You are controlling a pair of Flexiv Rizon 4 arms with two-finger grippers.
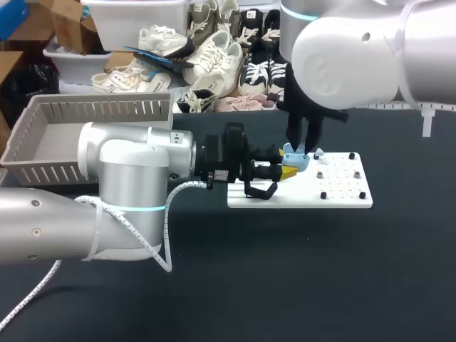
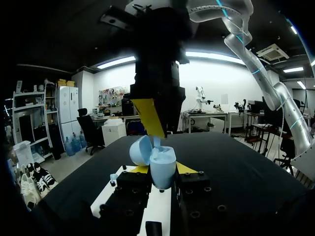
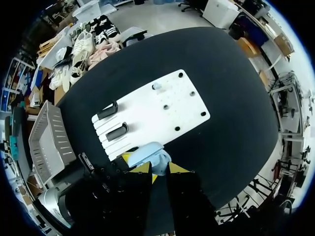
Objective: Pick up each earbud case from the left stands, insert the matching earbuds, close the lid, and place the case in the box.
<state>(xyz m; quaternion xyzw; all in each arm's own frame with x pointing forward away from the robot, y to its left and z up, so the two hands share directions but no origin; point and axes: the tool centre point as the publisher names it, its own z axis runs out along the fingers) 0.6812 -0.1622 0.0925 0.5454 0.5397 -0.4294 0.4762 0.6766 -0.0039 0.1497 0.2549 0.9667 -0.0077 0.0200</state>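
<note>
A light blue earbud case stands upright with its lid open, and my left gripper is shut on its lower body from two sides. In the head view the case hangs just above the far edge of the white board. My right gripper comes straight down from above and sits right over the open case; what it holds is mostly hidden. One small pale earbud lies on the board to the right.
Two black stands sit at the board's left end. A grey slatted basket stands to the left, behind my left arm. Several black pegs dot the right half of the board.
</note>
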